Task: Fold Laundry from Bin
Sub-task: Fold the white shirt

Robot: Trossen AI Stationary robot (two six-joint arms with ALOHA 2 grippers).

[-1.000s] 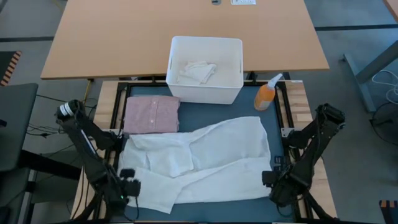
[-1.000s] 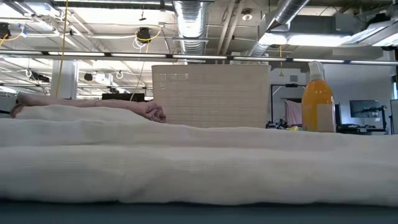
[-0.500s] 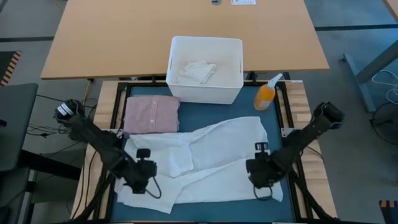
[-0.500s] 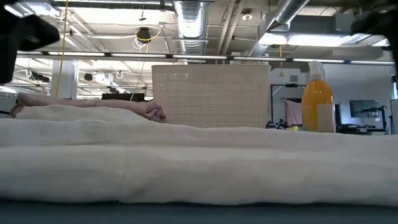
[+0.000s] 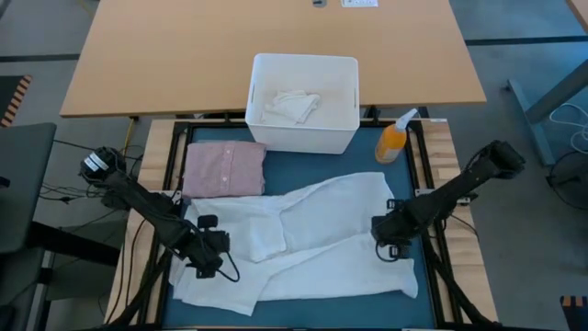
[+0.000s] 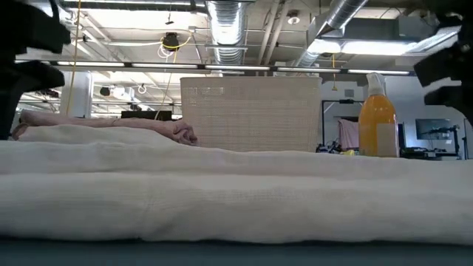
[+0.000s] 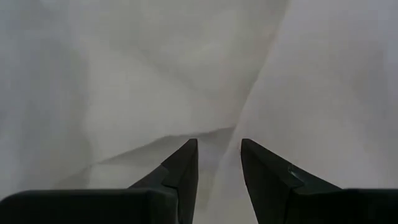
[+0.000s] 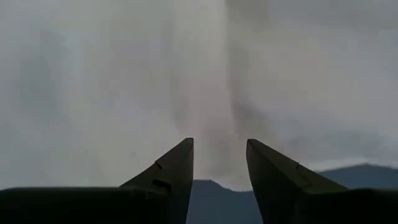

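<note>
A long white cloth [image 5: 312, 239] lies spread across the blue mat [image 5: 367, 170], with a folded pink shirt [image 5: 225, 169] to its far left and the white bin [image 5: 303, 101] at the far edge, more white cloth inside. The left gripper [image 5: 209, 250] hangs over the cloth's left part and the right gripper [image 5: 390, 230] over its right edge. Each has its fingers a narrow gap apart, gripping nothing.

orange spray bottle [image 5: 392, 141] — blue mat [image 5: 312, 158]
</note>
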